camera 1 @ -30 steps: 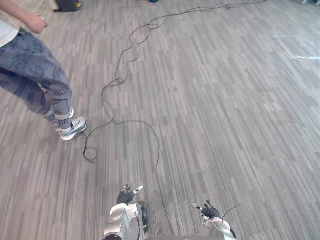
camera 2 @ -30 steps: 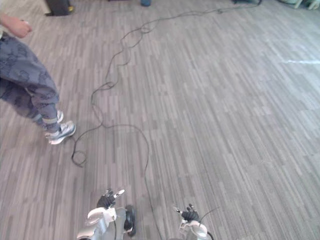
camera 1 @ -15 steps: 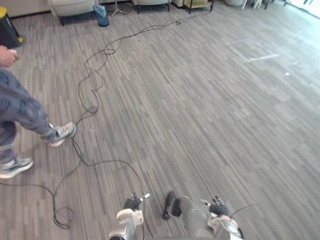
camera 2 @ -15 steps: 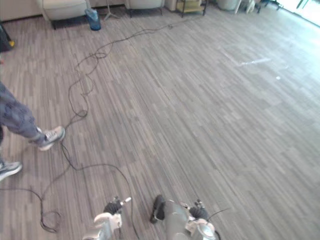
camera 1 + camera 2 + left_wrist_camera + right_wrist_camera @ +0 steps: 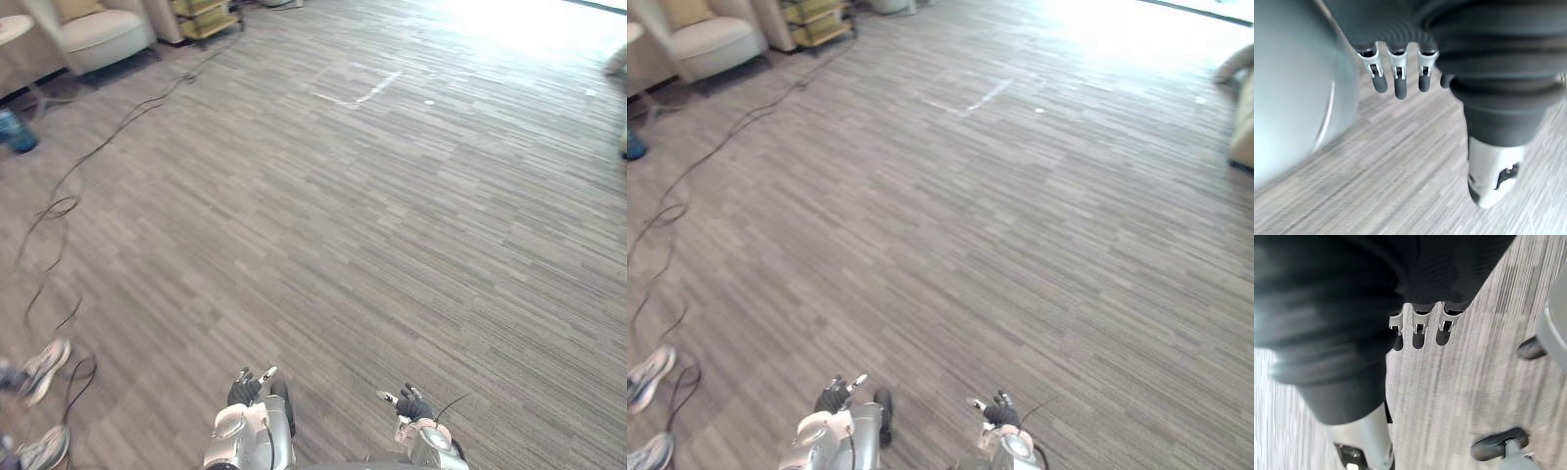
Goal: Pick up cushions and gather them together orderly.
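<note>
Two pale padded shapes [image 5: 1237,65] [image 5: 1244,132] sit at the far right edge of the floor; I cannot tell whether they are cushions or part of a sofa. My left hand [image 5: 246,388] hangs low at the bottom of the eye views, its fingers [image 5: 1396,81] relaxed and holding nothing. A short way to its right, my right hand [image 5: 410,403] hangs the same way, with its fingers [image 5: 1420,333] loose over bare floor. Both hands are far from the padded shapes.
A cream armchair [image 5: 95,29] and a low yellow shelf [image 5: 203,17] stand at the far left. A blue object [image 5: 14,132] stands on the floor at the left edge. A person's shoes [image 5: 43,359] [image 5: 37,449] are at the lower left. White tape [image 5: 359,84] marks the grey plank floor.
The camera has swung to the right, so the person has slid to the lower left edge and the pale shapes have come in at the right. Both hands still hang open.
</note>
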